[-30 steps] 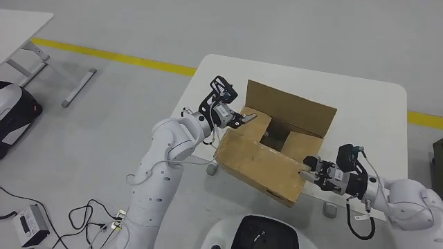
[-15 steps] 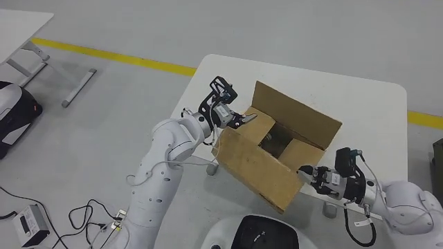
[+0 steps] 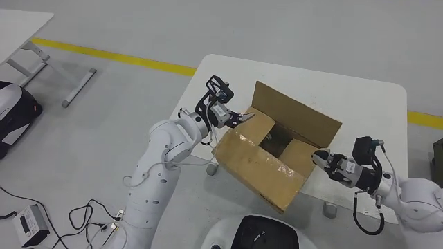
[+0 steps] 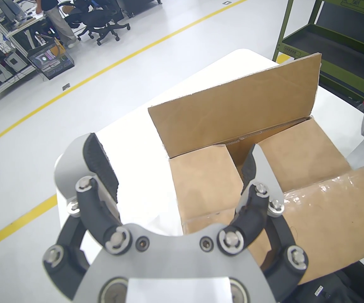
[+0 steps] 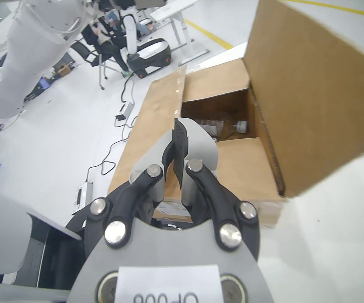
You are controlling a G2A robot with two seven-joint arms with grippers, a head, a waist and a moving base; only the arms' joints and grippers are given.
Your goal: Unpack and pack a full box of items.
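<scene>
Hovering at the box's left end, the left gripper (image 4: 172,146) stays spread open and empty, barely shifted. The box (image 3: 266,162) has turned slightly on the table (image 3: 360,97). Its far flap now stands up, its near flap folds outward, and a bottle (image 5: 223,126) shows inside. Just off the box's right end, the right gripper (image 3: 324,159) has backed away from the near flap's corner, fingers pressed together on nothing. The opening looks nearly done, and unpacking has not yet begun.
</scene>
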